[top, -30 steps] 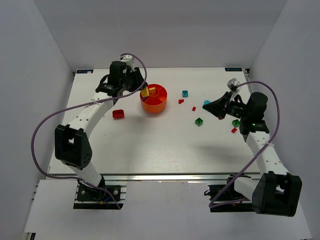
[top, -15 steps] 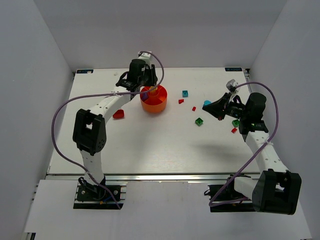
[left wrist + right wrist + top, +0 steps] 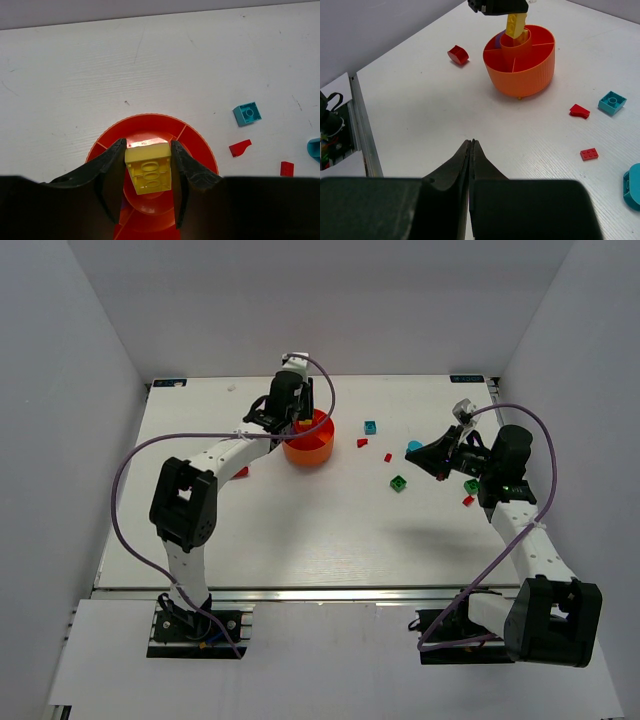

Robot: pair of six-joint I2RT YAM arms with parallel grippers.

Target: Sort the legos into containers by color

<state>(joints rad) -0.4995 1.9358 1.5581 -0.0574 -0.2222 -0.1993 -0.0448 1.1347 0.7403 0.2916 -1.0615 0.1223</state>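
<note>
My left gripper [image 3: 148,150] is shut on a yellow lego brick [image 3: 148,172] and holds it over the central hub of the orange-red divided bowl [image 3: 200,145]. In the top view the left gripper [image 3: 296,422] is at the bowl's [image 3: 312,453] far rim. The right wrist view shows the brick [image 3: 515,23] hanging over the bowl [image 3: 525,80]. My right gripper [image 3: 471,142] is shut and empty, above bare table right of the bowl [image 3: 422,452]. Loose legos lie right of the bowl: cyan brick [image 3: 370,427], red pieces [image 3: 362,443], green brick [image 3: 398,483].
A red curved piece [image 3: 240,472] lies left of the bowl, partly under the left arm. A cyan piece [image 3: 413,445], a green brick [image 3: 471,485] and a red piece [image 3: 467,501] lie near the right arm. White walls enclose the table.
My left arm has swung right from the bowl's left side to over the bowl, carrying the yellow brick. The right arm has not moved.
</note>
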